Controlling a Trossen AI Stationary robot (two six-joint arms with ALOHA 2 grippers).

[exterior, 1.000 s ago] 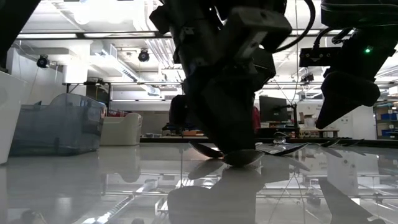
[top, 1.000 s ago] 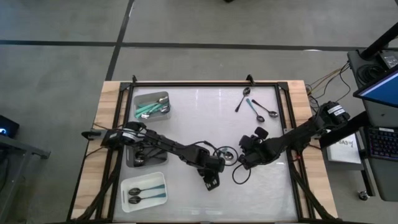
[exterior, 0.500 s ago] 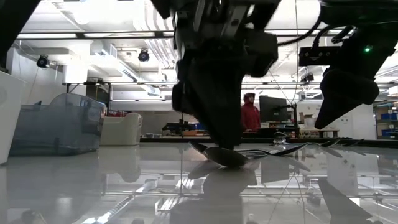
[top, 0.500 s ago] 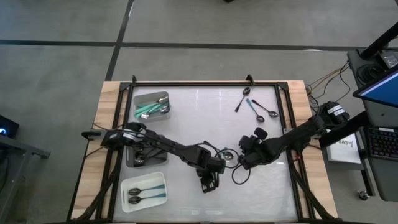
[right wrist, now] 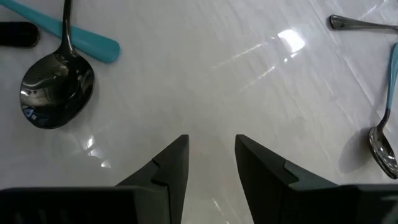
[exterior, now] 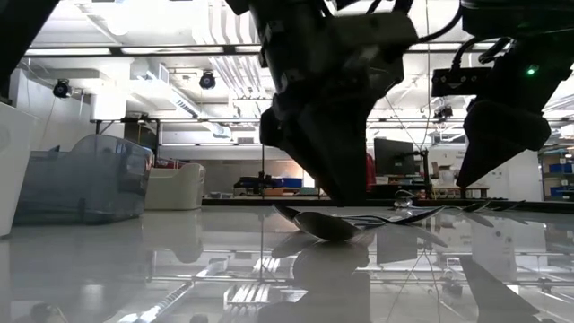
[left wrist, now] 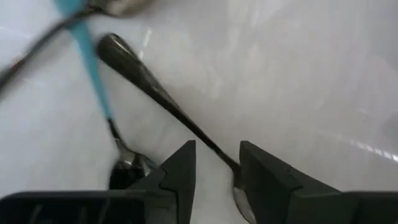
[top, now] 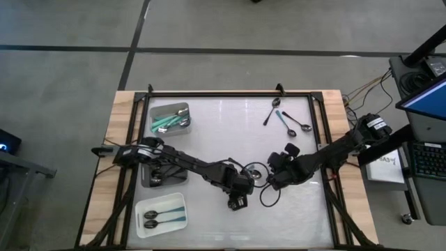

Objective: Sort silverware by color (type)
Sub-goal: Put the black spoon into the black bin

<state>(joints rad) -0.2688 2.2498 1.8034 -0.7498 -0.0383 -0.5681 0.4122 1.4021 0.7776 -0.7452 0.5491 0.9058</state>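
Note:
The silverware is small spoons. A cluster lies mid-table between my grippers. An all-silver spoon [left wrist: 161, 96] rests flat on the table, and its thin neck runs between the fingers of my left gripper [left wrist: 214, 165], which stands open just above it, pointing steeply down [top: 238, 203]. A teal-handled spoon [left wrist: 87, 62] lies beside it. The low view shows a spoon bowl [exterior: 327, 226] on the table under that gripper. My right gripper [right wrist: 211, 155] hangs open over bare table right of the cluster [top: 274, 183], near a spoon bowl [right wrist: 56, 90] and a teal handle [right wrist: 81, 40].
A grey tray [top: 187, 108] with teal-handled spoons sits at the far left. Another grey tray [top: 174, 180] lies under my left arm. A white tray [top: 178, 203] with spoons is at the near left. Loose spoons [top: 293, 124] lie at the far right.
My left gripper has risen a little off the table and rolled about its own line. The spoon bowl beneath it has shifted slightly and stays on the table.

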